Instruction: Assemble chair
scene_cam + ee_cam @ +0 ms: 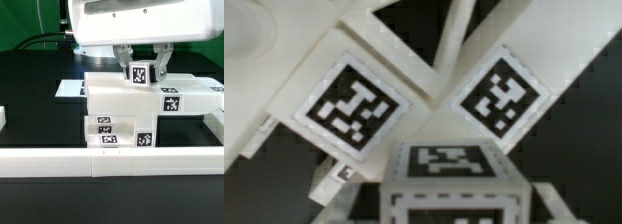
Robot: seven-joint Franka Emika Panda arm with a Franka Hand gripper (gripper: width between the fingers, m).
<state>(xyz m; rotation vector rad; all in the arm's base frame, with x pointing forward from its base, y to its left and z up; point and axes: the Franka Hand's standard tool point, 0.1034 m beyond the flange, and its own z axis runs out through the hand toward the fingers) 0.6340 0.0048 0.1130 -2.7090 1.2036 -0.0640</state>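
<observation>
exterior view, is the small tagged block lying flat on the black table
No, the small tagged block is held between the fingers at the top of the chair assembly, up off the table.

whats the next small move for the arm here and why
Probably letting go: the gripper seems to hold the leg upright between its jaws, right on top of the chair body, so leaving it there looks due.
</observation>
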